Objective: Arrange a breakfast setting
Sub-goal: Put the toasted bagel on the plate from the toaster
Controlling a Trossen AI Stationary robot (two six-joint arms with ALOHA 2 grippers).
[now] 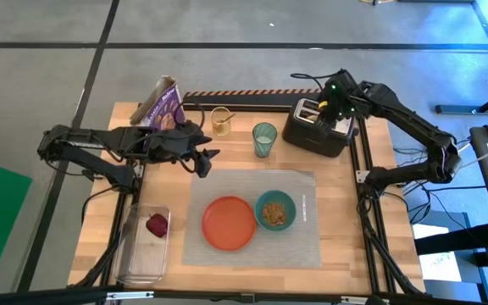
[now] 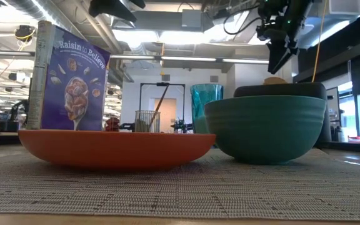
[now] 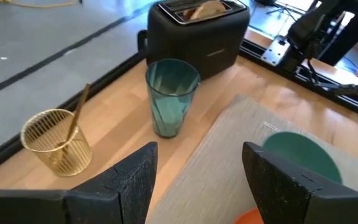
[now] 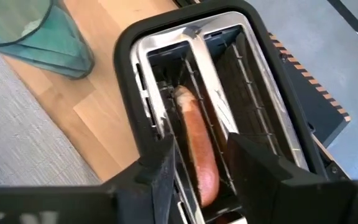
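The grey placemat [image 1: 303, 241] lies mid-table and bears the orange plate [image 1: 229, 223] and the teal bowl [image 1: 275, 210], which holds cereal. The green cup [image 1: 264, 139] stands behind the mat. The gold spoon [image 3: 78, 111] leans in a gold wire holder [image 3: 55, 142]. The bagel-like ring [image 4: 197, 146] stands on edge in a slot of the black toaster [image 1: 316, 127]. My right gripper [image 4: 197, 171] hangs over that slot, open, one finger on each side of the ring. My left gripper [image 3: 197, 186] is open and has nothing in it, above the mat's far left corner. The dark red fruit [image 1: 157, 224] lies in a clear tray. My right gripper comes at the ring's upper edge [image 4: 188, 106] from above, slanting down into the toaster slot, with its fingers [image 4: 163, 171] on the ring's two flat sides. I cannot tell whether they touch it. The ring stays upright in the slot.
The purple cereal box [image 1: 161, 103] stands at the far left, next to my left arm. The clear tray [image 1: 145, 246] sits at the near left, beside the mat. A black rail [image 1: 227, 93] runs along the table's far edge.
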